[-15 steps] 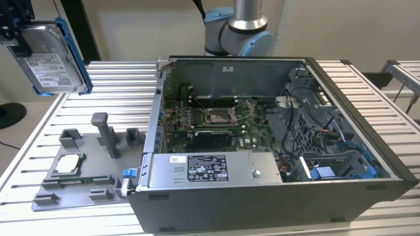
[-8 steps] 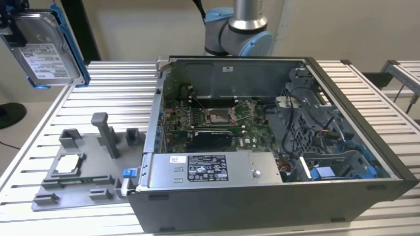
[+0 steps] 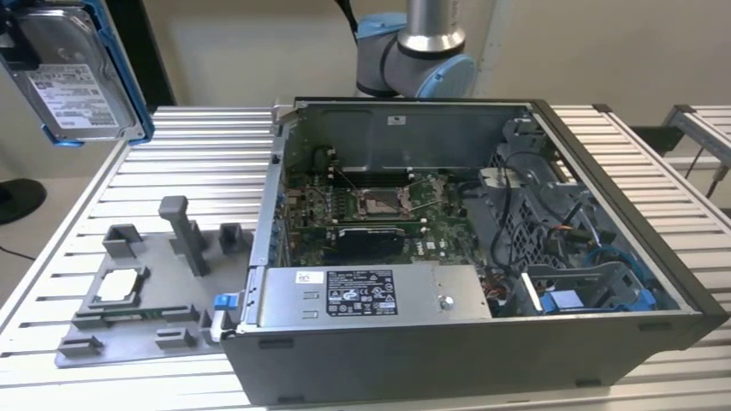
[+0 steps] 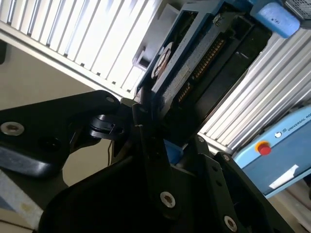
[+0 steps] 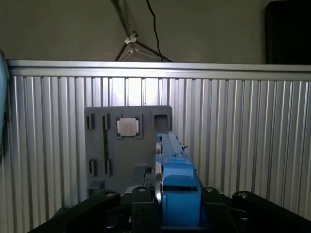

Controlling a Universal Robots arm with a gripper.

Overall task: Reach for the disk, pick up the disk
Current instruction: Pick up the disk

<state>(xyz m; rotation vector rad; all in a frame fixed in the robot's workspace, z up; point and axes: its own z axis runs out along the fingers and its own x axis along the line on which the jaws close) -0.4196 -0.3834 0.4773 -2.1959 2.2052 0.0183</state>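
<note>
The disk (image 3: 74,73), a silver drive with a white label in a blue carrier, hangs high in the air at the exterior view's upper left, well above the table. My gripper (image 3: 14,38) is shut on it at its edge. In both wrist views the disk (image 5: 175,184) is seen edge-on, clamped between the black fingers (image 5: 141,204). The second wrist view has the disk (image 4: 194,63) stretching away from my gripper (image 4: 146,116), connector side showing.
An open computer case (image 3: 457,360) stands on the slatted metal table (image 3: 194,154), with the arm's base (image 3: 412,51) behind it. A grey fixture plate (image 3: 149,300) holds a small square chip (image 3: 118,287). A blue box with a red button (image 4: 277,150) stands beside the table.
</note>
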